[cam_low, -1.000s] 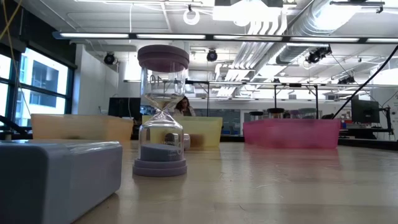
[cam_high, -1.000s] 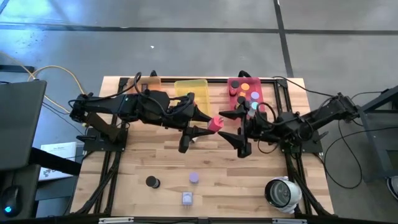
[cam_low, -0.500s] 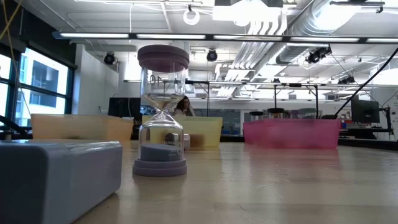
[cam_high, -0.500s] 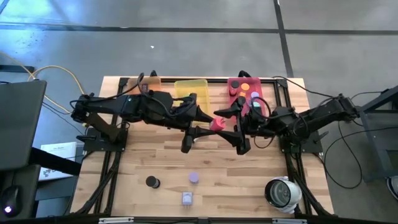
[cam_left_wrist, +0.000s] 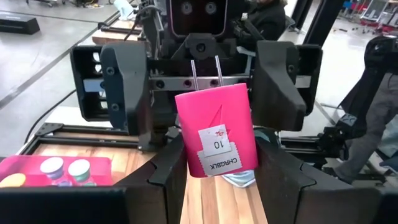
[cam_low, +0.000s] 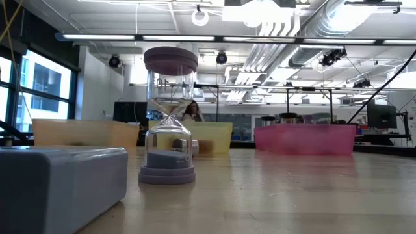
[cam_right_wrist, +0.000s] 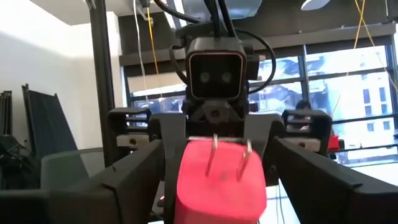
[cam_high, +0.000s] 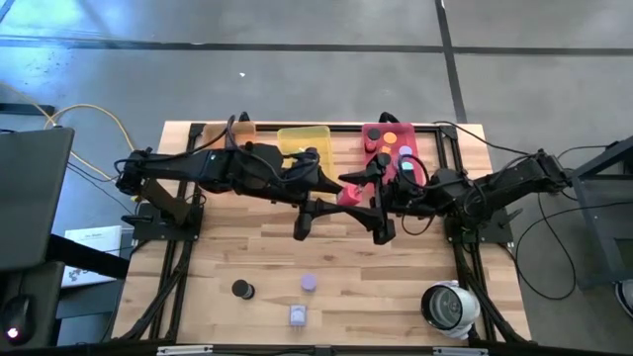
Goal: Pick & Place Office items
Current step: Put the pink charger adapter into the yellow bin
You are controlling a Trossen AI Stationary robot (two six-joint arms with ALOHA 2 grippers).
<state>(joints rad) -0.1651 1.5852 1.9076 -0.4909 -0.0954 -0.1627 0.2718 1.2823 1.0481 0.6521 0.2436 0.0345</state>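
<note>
Pink charger [cam_left_wrist: 214,134] gripped by left hand [cam_left_wrist: 214,180] mid-table; right hand [cam_right_wrist: 214,186] wide, apparently straddling it (prongs).

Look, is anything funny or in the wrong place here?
No. A pink charger with metal prongs hangs in mid-air above the table, pinched by the left hand. The right hand, open, reaches around it. Nothing is spilled or broken.
</note>
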